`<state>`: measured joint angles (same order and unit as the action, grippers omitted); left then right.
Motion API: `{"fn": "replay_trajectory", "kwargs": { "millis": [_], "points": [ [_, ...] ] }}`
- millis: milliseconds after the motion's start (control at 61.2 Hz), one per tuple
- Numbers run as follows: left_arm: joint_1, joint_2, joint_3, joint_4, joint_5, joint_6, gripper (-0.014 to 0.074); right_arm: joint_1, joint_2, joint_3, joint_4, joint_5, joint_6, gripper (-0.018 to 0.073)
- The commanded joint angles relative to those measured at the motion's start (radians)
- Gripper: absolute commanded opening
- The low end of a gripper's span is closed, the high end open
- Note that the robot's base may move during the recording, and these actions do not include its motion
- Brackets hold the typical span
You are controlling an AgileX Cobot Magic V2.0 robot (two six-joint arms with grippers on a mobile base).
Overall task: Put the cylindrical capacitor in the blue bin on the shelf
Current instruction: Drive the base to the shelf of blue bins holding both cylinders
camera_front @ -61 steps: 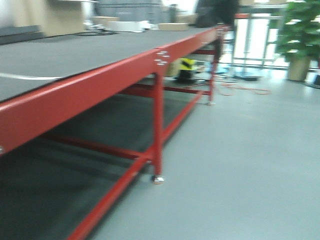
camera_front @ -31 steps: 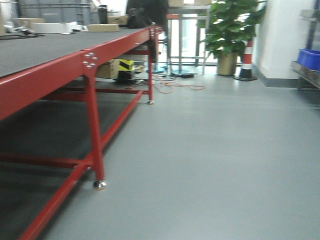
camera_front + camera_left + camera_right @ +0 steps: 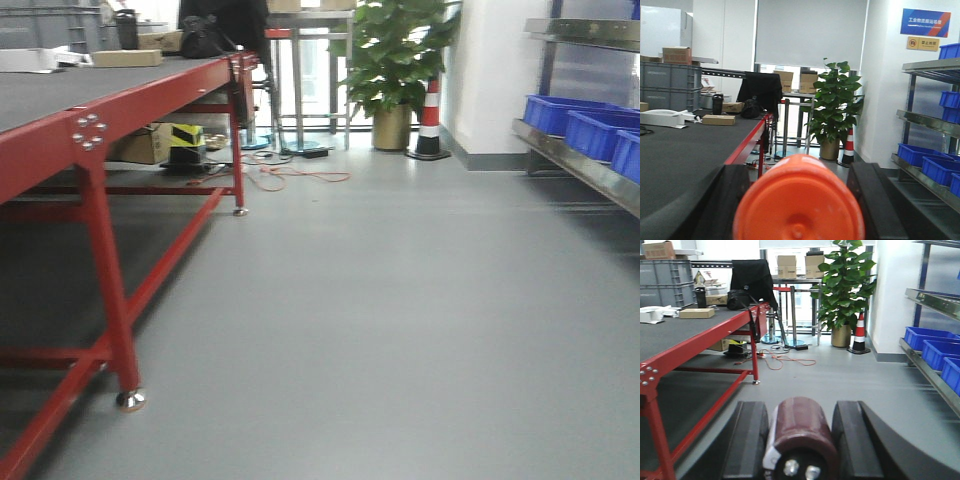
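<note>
The cylindrical capacitor (image 3: pixel 802 427), a dark brown-black stub with two metal terminals facing the camera, lies between the black fingers (image 3: pixel 751 440) of my right gripper (image 3: pixel 801 426), which is shut on it. My left gripper (image 3: pixel 799 195) is shut on a larger orange cylinder (image 3: pixel 800 205) that fills the lower middle of the left wrist view. The shelf (image 3: pixel 585 165) runs along the right wall with a shiny steel rail. Blue bins (image 3: pixel 575 118) sit in a row on it. The same blue bins (image 3: pixel 927 337) show ahead and to the right of the capacitor, some way off.
A long red-framed table (image 3: pixel 110 300) with a dark top stands on the left, carrying boxes and grey crates at its far end. A potted plant (image 3: pixel 395 60), a striped traffic cone (image 3: pixel 430 120) and orange cables (image 3: pixel 290 175) are at the far end of the grey floor aisle.
The front view has swung to the right. The red table has slid to the left of the picture, and the shelf with blue bins has come into view on the right.
</note>
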<state>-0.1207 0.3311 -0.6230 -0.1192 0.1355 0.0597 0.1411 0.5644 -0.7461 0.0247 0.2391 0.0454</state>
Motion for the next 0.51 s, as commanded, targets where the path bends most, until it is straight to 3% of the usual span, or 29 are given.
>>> {"fn": "replay_trajectory", "kwargs": {
  "millis": [0,490],
  "points": [
    [-0.006,-0.006,-0.001,-0.008,-0.019,0.001,-0.0111,-0.001,-0.004,0.003,-0.004,-0.022,-0.004,-0.0163],
    [-0.006,-0.006,-0.001,-0.008,-0.019,0.001,-0.0111,-0.001,-0.004,0.003,-0.004,-0.022,-0.004,-0.0163]
  ]
}}
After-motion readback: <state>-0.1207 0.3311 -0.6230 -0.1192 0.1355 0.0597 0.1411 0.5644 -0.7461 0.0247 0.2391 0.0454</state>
